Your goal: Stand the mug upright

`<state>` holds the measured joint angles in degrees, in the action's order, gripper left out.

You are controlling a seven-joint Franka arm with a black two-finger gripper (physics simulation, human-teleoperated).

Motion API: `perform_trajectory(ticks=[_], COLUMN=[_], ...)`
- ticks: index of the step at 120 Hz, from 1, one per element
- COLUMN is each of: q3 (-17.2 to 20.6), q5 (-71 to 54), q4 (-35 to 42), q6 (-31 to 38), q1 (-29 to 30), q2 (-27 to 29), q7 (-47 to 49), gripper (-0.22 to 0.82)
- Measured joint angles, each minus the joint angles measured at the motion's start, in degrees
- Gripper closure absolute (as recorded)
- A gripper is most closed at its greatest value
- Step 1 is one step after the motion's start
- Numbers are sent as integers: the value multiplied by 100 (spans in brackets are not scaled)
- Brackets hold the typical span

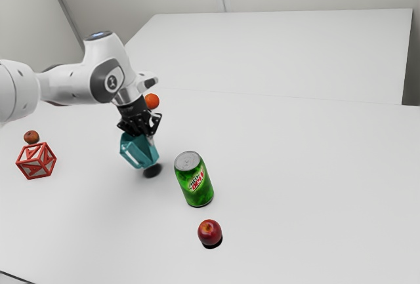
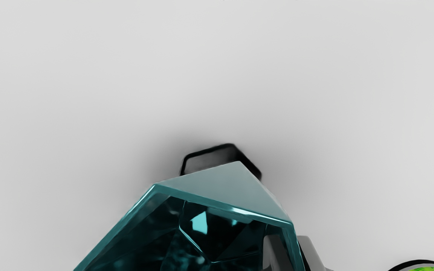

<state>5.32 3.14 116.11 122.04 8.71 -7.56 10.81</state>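
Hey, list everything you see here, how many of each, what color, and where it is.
Mug: one, teal, held just above the table
Soda can: one, green with a silver top, standing between the mug and the apple
Apple: one, dark red, near the can
Cube: one, red and white, toward the exterior view's left
Round fruit: one, reddish brown, just beyond the cube
Orange: one, orange, beyond the claw
Table: one, white, under everything
Arm: one, white and black, from the exterior view's left
Claw: one, black, two grey fingers pinching the mug's wall
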Motion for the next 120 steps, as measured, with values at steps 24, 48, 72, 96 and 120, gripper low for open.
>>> perform_trajectory(ticks=[24,48,72,96,120], q3=[32,74,108,118,118], q5=[0,17,42,55,49], q4=[1,0,-5,-5,-6], q6=[140,227,251,211,168], q1=[-16,-11,-11,-16,-99], q2=[-186,-331,-363,-299,-103], q7=[439,763,976,1074,1138], gripper=[78,78,66,27,11])
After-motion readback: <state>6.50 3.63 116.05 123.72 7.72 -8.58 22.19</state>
